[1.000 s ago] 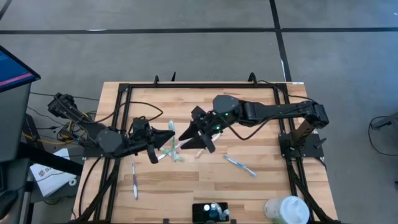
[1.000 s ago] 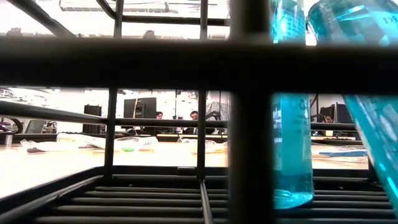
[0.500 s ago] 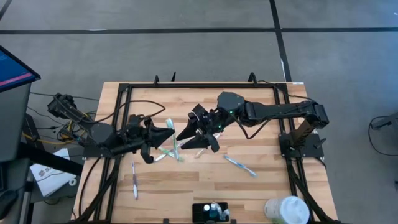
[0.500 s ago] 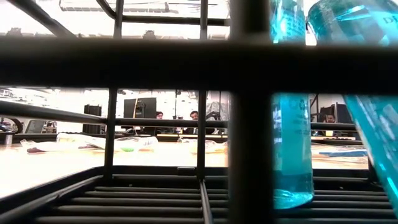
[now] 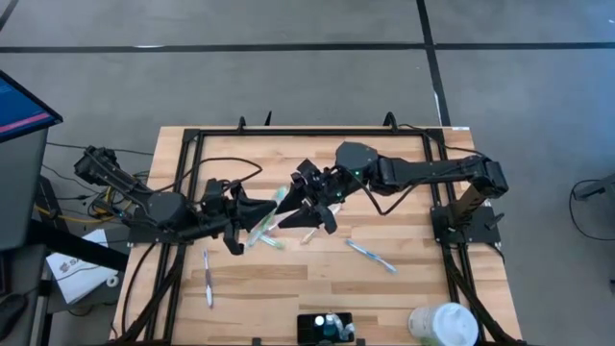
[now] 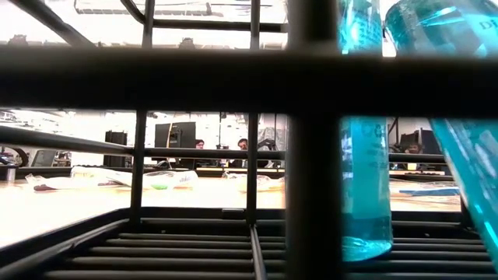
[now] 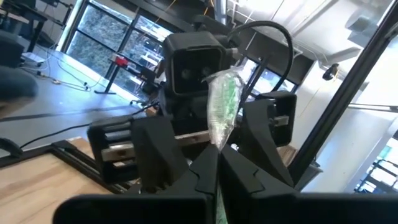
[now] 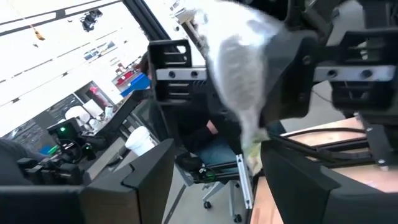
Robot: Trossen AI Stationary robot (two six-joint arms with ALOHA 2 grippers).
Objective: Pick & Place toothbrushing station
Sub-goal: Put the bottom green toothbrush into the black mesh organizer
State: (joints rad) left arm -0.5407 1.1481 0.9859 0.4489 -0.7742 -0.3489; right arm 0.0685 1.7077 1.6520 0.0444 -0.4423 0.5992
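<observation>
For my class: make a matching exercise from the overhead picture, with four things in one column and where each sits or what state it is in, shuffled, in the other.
Things:
1. left gripper
2. right gripper
3. toothbrushing station
4. white cup

Places or states:
A. table's near edge, middle
B. fingers open, mid-table
C. table's near right corner
D. fingers shut on a wrapped toothbrush

Pairs: 1-D, 2-B, 3-A, 4-C

Grey concrete floor [image 5: 288,67] crossed by dark seams; butcher-block wooden table [image 5: 317,279] inside a black metal frame [image 5: 312,132]; blue monitor [image 5: 19,101] at the far left edge; beyond, bright office with tall windows [image 7: 99,37], desks, dark screen [image 6: 174,134], seated people [image 6: 243,145]; pale ceiling lights [image 6: 202,6].
</observation>
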